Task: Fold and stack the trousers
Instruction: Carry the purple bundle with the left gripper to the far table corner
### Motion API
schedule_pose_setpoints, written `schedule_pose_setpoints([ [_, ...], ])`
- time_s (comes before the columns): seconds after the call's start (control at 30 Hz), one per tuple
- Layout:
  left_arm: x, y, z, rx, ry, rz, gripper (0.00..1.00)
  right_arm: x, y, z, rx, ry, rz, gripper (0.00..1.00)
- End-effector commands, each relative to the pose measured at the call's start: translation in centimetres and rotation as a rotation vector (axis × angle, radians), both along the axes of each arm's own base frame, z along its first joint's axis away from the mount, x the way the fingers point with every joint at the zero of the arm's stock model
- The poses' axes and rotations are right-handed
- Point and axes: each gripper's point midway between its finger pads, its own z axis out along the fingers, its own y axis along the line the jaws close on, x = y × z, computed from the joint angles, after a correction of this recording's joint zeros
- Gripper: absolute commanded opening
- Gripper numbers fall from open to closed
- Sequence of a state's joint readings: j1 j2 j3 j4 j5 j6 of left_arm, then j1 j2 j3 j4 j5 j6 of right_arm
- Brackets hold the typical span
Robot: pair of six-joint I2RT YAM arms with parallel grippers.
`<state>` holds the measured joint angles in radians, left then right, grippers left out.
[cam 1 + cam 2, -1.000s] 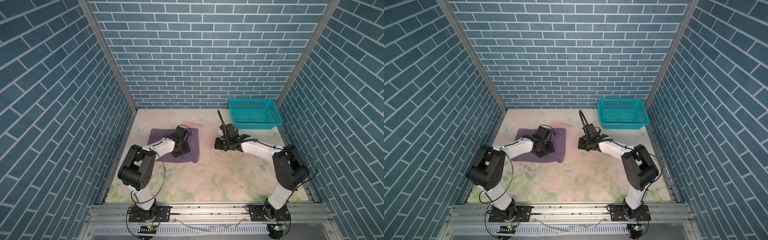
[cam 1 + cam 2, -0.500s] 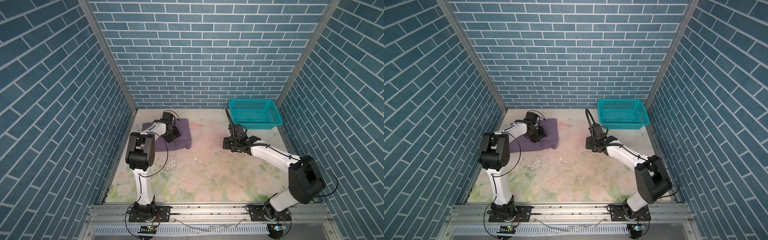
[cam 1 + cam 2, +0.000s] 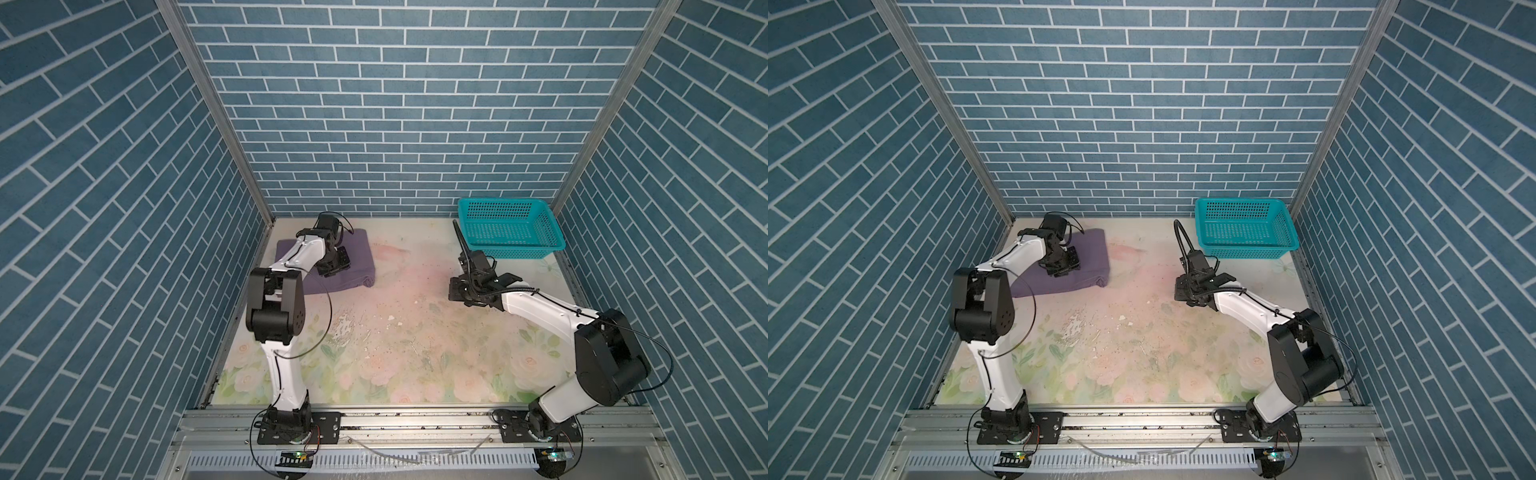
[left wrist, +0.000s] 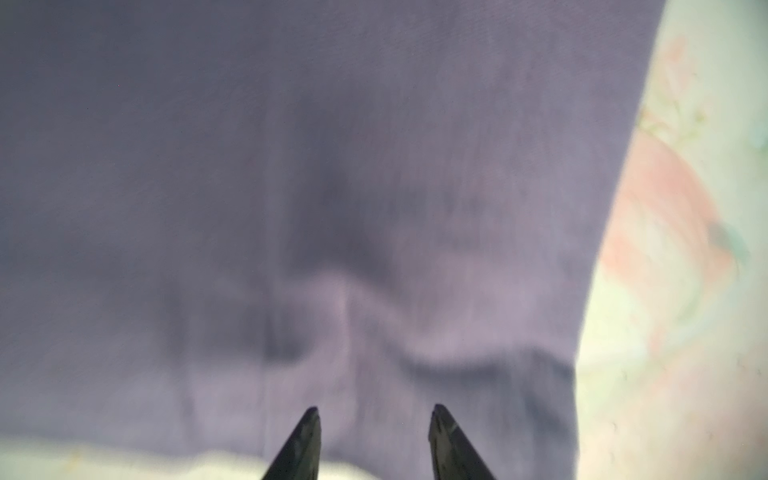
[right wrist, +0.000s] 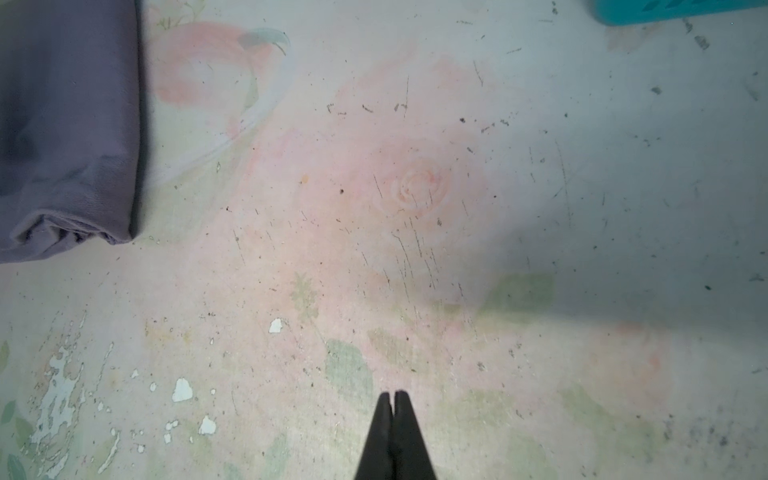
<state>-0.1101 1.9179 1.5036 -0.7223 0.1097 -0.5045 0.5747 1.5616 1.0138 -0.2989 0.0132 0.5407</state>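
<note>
Since the earlier frames, the folded trousers have been slid from nearer the middle of the desk into its back left corner, and the right hand has been drawn back toward the teal basket. The trousers lie as a compact rectangle, well apart from the basket. The left hand is held low over the cloth, its fingers partly apart, with nothing seen pinched between them. The right hand is closed and empty above bare desk. Folding is judged complete and placement in hand. A straight lift of the left hand is called for next, so that the top layer is not dragged open.
</note>
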Motion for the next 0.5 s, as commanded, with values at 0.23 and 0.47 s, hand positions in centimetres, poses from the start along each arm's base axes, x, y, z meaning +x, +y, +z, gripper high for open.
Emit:
schedule_pose_setpoints([
  [0.23,-7.2,4.9,-1.7,0.011,0.056,0.109,0.00,0.1,0.8,0.2,0.019,0.003,0.042,0.00],
  [0.47,-5.1,6.9,-4.4,-0.049,0.088,0.175,0.00,0.3,0.8,0.2,0.013,0.013,0.030,0.00],
])
